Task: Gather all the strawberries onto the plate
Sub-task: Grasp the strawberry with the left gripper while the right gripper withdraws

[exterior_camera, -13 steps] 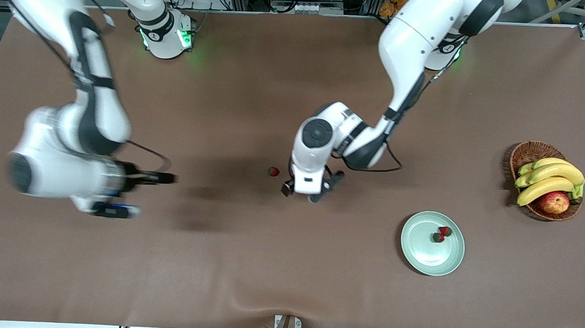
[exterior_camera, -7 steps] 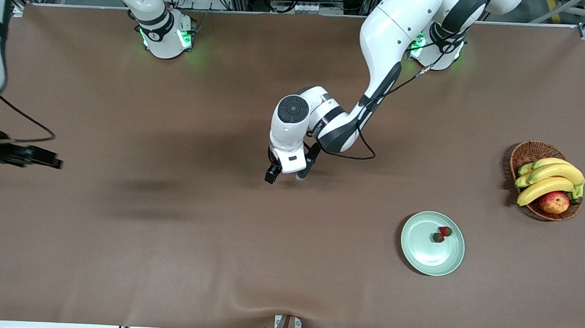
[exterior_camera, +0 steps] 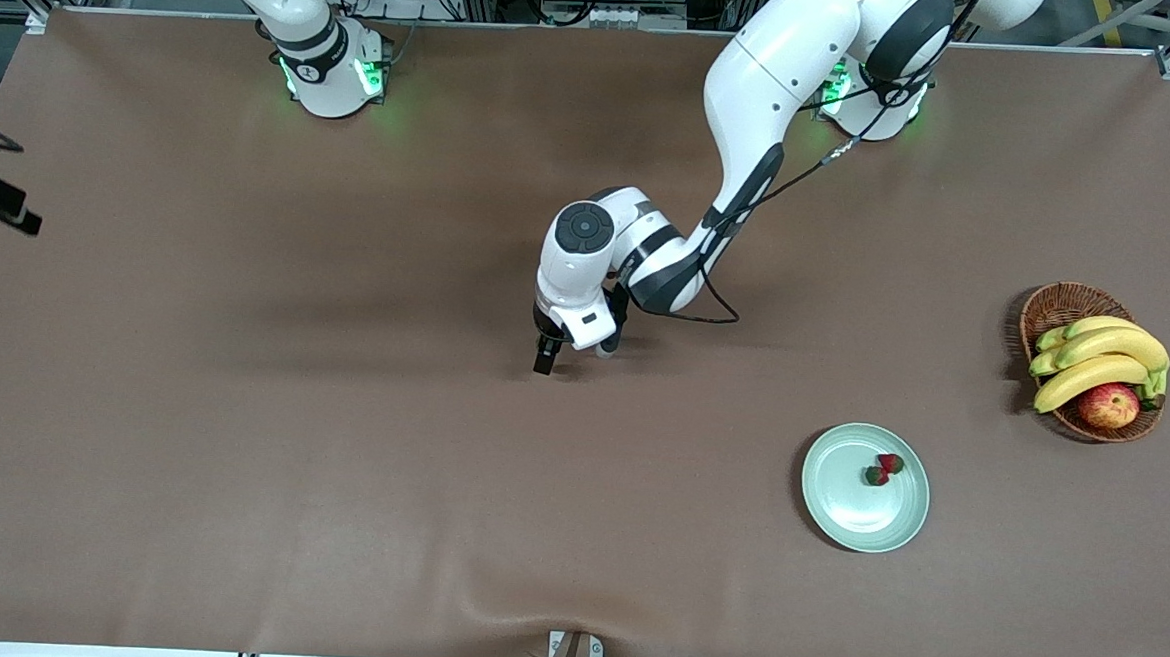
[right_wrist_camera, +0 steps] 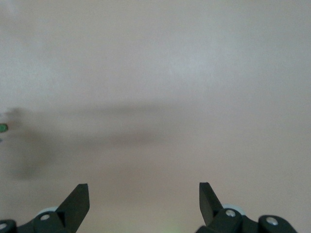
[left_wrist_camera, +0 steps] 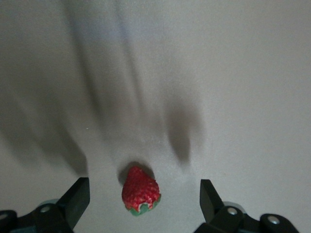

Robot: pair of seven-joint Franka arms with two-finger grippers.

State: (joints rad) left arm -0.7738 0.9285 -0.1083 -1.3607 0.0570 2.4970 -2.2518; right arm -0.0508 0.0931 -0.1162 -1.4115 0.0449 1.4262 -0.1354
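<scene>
Brown tabletop (exterior_camera: 337,476) under the wide left hand (left_wrist_camera: 143,204) and strawberry (left_wrist_camera: 140,191); right hand (right_wrist_camera: 144,204) also wide.

Right gripper (right_wrist_camera: 144,204) (fingers wide apart) over bare table (right_wrist_camera: 160,73)

Wicker basket (exterior_camera: 1050,305) of bananas (exterior_camera: 1102,360) and an apple (exterior_camera: 1108,405) at the left arm's table end

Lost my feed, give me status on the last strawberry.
Left gripper open, straddling last strawberry on table. Right gripper open, moving away. Two strawberries on plate. Nothing in the way.
</scene>
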